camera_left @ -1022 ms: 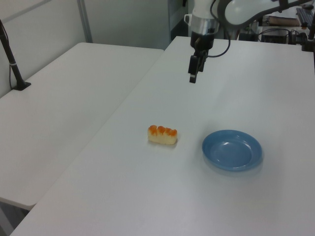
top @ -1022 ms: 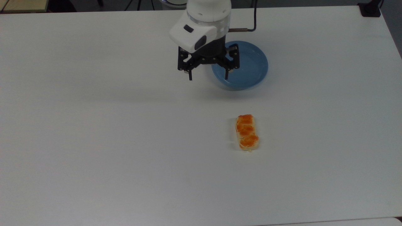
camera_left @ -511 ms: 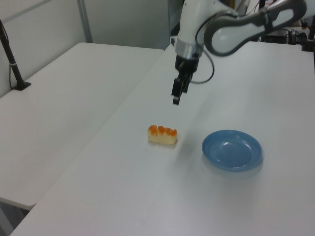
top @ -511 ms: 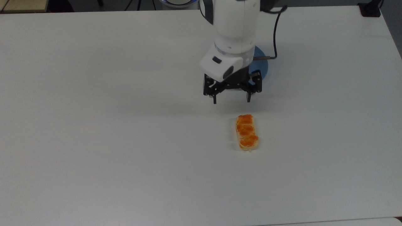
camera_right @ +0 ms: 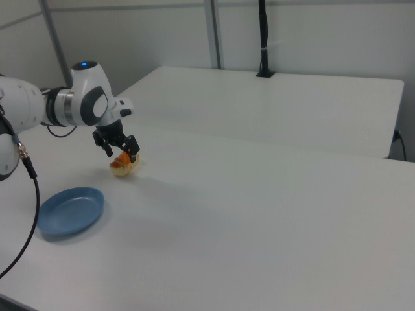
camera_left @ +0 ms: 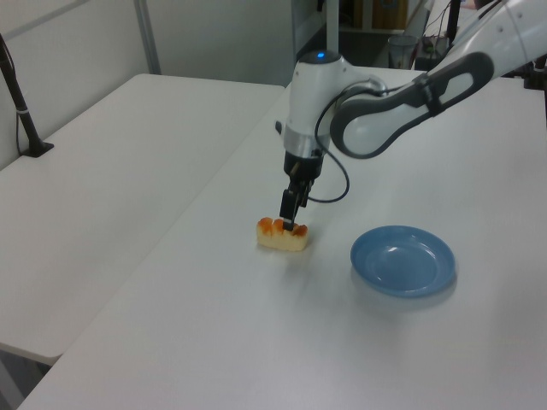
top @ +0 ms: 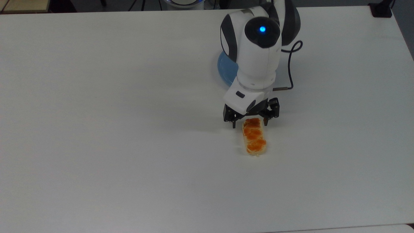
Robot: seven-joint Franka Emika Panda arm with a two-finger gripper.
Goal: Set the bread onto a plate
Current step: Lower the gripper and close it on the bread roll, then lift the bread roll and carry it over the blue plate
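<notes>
Nothing is moved yet: the bread lies on the table well short of the plate, gripper open, straddling its plate-side end.

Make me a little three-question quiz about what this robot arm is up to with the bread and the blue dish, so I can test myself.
1. True or false: the bread already lies on the plate.
2. Which end of the bread does the open gripper straddle in the top view: upper or lower?
3. Fill in: in the left view, the plate sits to the bread's ____.

Key: 1. False, it lies on the table. 2. Upper. 3. Right.
</notes>
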